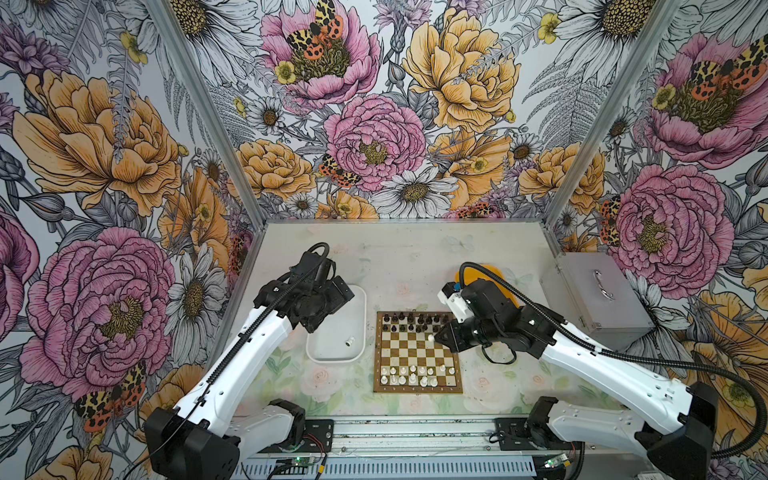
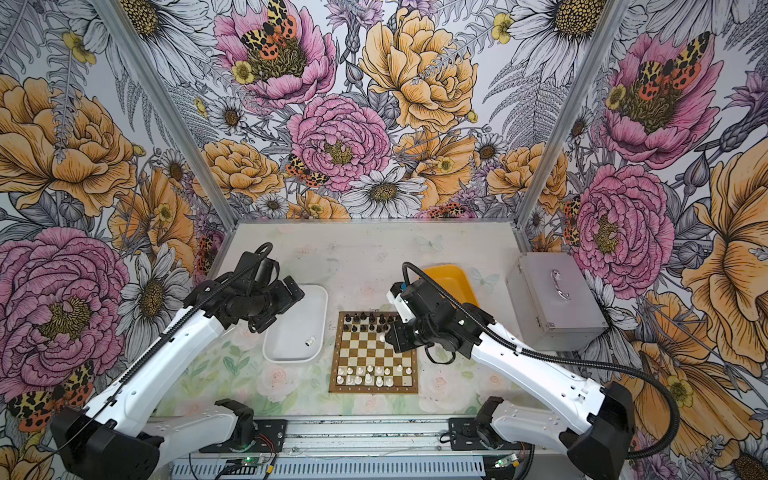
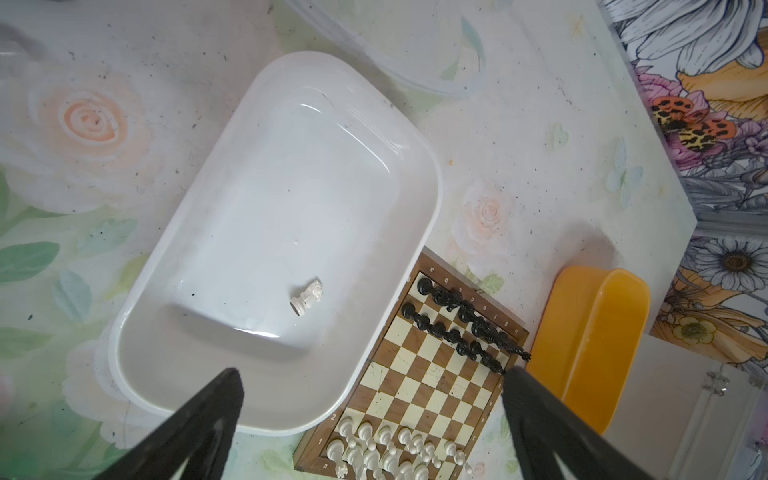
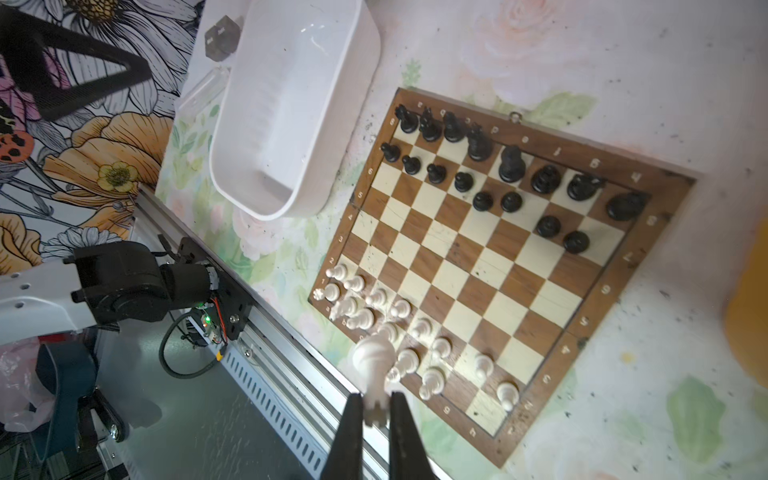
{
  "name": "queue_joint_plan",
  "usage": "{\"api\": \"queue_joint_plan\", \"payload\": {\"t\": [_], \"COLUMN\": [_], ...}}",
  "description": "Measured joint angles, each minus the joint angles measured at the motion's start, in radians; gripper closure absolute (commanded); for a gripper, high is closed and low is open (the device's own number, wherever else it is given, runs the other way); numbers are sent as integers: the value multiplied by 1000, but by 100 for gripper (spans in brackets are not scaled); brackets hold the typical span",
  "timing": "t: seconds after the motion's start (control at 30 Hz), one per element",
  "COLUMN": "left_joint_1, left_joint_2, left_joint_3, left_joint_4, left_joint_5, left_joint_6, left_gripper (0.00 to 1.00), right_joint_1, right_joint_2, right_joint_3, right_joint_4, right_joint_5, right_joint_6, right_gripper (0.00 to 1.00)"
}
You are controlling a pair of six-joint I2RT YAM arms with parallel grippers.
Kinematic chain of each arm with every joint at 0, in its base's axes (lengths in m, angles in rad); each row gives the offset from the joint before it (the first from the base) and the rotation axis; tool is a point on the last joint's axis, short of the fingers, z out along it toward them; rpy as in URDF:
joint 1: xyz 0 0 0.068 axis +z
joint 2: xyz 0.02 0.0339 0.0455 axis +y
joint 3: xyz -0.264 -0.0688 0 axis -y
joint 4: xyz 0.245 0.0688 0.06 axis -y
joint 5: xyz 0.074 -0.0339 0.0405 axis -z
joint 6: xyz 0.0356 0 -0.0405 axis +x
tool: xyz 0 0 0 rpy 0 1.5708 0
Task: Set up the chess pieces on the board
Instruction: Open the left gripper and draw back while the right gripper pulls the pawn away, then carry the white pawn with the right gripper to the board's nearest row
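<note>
The board point(image 1: 415, 353) point(image 2: 372, 353) lies mid-table. Black chess pieces point(image 1: 415, 322) point(image 4: 482, 178) fill its two far rows and white ones point(image 1: 409, 374) point(image 3: 382, 449) stand along its near rows. My right gripper point(image 4: 376, 399) point(image 1: 436, 337) is shut on the top of a white piece point(image 4: 372, 361) point(image 2: 381, 337), held in the air over the board's right side. One white piece point(image 1: 349, 341) point(image 3: 307, 296) lies on its side in the white tray point(image 1: 358, 299) point(image 3: 415, 137). Over that tray's near end my left gripper point(image 3: 372, 376) point(image 1: 313, 326) stands open, with nothing between its fingers.
A yellow tray point(image 1: 478, 274) point(image 3: 590, 340) sits behind the board on the right, partly under my right arm. A grey metal case point(image 1: 598, 299) with a handle stands by the right wall. Floral walls close in three sides, and a metal rail point(image 4: 291, 365) runs along the front.
</note>
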Motion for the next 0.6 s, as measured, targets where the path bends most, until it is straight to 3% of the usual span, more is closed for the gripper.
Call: {"api": "queue_joint_plan", "payload": {"t": [0.2,0.6], "left_joint_1": [-111,-205], "left_joint_2": [18,-50], "left_joint_3": [23,-11], "left_joint_4": [-35,-78], "left_joint_5": [-49,-113], "left_joint_6": [-12,-79], "left_gripper": [1,1], "right_joint_1": [18,126], "right_joint_2": [-114,-179], "right_joint_3": [-71,-151], "right_joint_4": [-122,-253], "right_joint_5": [56,156], "right_joint_6": [27,99], "right_gripper": [94,95]}}
